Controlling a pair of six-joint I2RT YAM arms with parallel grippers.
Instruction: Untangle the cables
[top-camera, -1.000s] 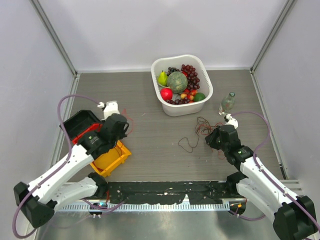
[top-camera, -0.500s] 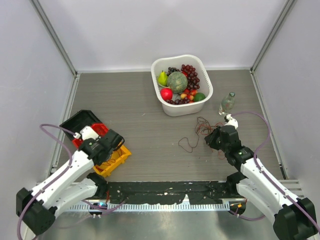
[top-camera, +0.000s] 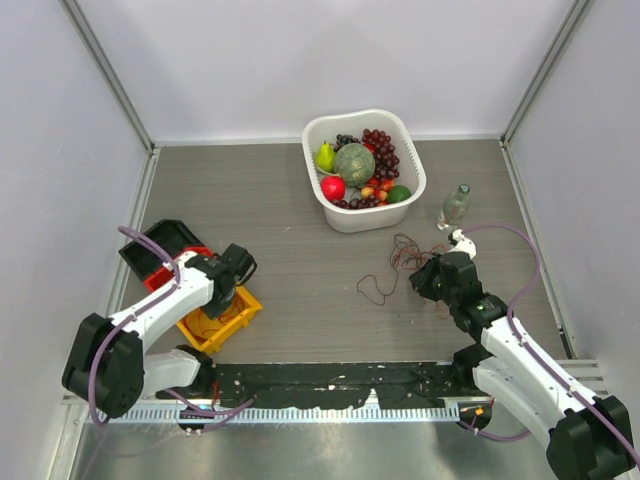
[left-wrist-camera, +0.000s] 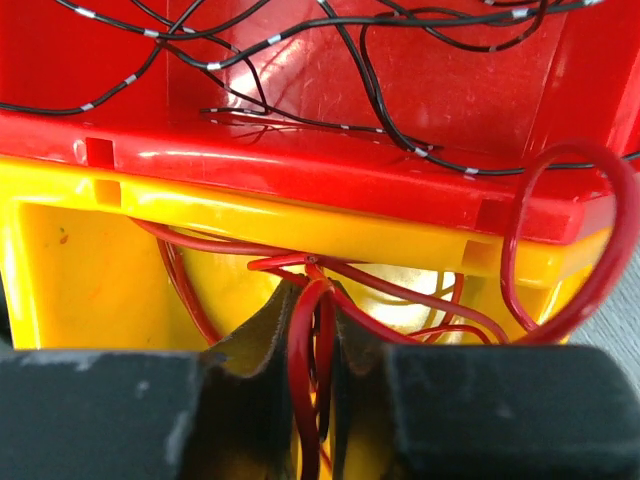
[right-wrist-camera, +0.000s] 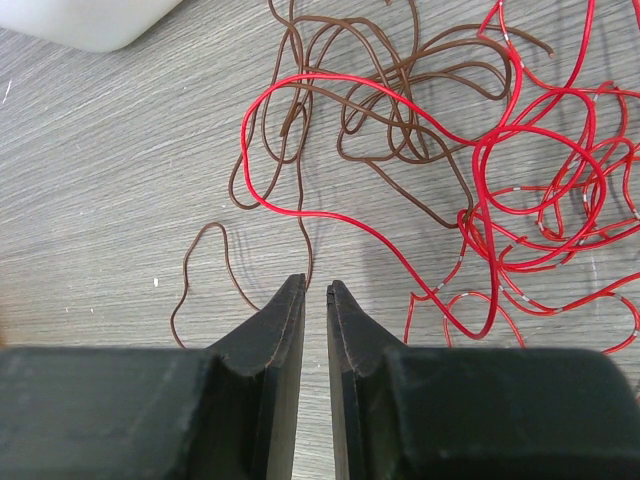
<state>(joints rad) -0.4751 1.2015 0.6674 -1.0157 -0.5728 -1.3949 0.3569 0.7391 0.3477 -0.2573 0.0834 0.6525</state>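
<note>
The cables (top-camera: 402, 254) lie as a loose red and brown tangle on the table, right of centre. In the right wrist view the red loops (right-wrist-camera: 530, 170) and brown loops (right-wrist-camera: 400, 100) spread just ahead of my right gripper (right-wrist-camera: 316, 285). Its jaws stand a narrow gap apart with nothing between them, and a brown strand passes beneath the left fingertip. In the top view the right gripper (top-camera: 420, 279) sits at the tangle's near edge. My left gripper (left-wrist-camera: 312, 300) is shut on a red cable (left-wrist-camera: 298, 340) over the yellow bin (left-wrist-camera: 70, 240); from above it (top-camera: 227, 299) hangs over that bin.
A red bin (left-wrist-camera: 300, 170) behind the yellow one holds thin black cables (left-wrist-camera: 400, 140). A black bin (top-camera: 150, 245) stands at the far left. A white basin (top-camera: 415, 185) of fruit and a small bottle (top-camera: 455, 205) stand behind the tangle. A black mat (top-camera: 330, 385) runs along the front edge.
The left arm has folded back and down, bringing its gripper from beside the black bin to the yellow bin with the red cable. The right arm has not moved.
</note>
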